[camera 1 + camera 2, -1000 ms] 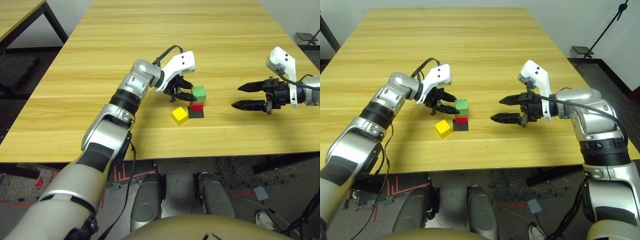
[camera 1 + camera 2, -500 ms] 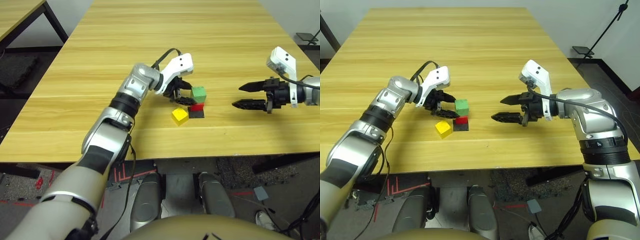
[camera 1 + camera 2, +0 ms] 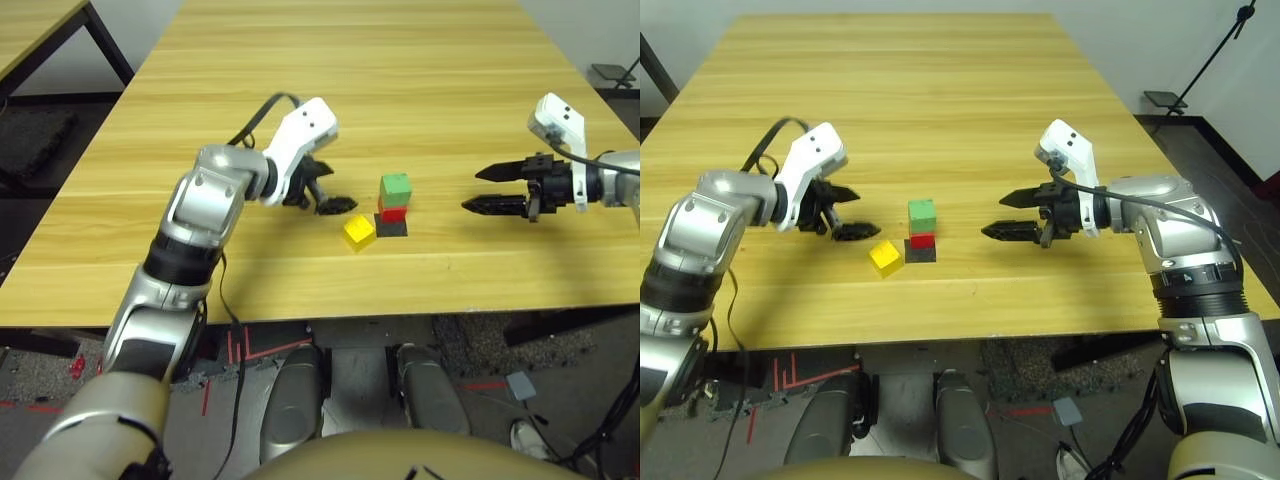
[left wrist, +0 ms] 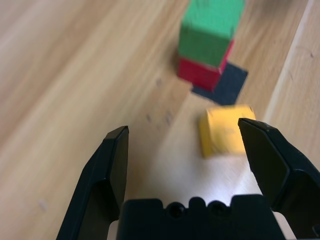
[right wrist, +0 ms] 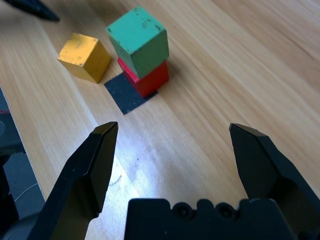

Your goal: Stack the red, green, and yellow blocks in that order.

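The green block (image 3: 396,187) rests on the red block (image 3: 393,212), which sits on a flat black square patch (image 3: 395,228) near the table's front. Just left of this stack, the yellow block (image 3: 359,231) lies alone on the wood. My left gripper (image 3: 862,210) hovers open and empty a short way left of the blocks. In its wrist view the stack (image 4: 210,30) and the yellow block (image 4: 225,130) lie ahead of its fingers. To the right of the stack my right gripper (image 3: 992,216) is open and empty, pointing at the green block (image 5: 139,40).
The wooden table (image 3: 400,80) stretches far back behind the blocks. Its front edge runs close below them. A second table's corner (image 3: 40,25) shows at the far left, and a stand's base (image 3: 1165,100) is on the floor at the right.
My left gripper has opened, let go of the green block on top of the red one, and drawn back to the left. The right gripper has stayed in place.
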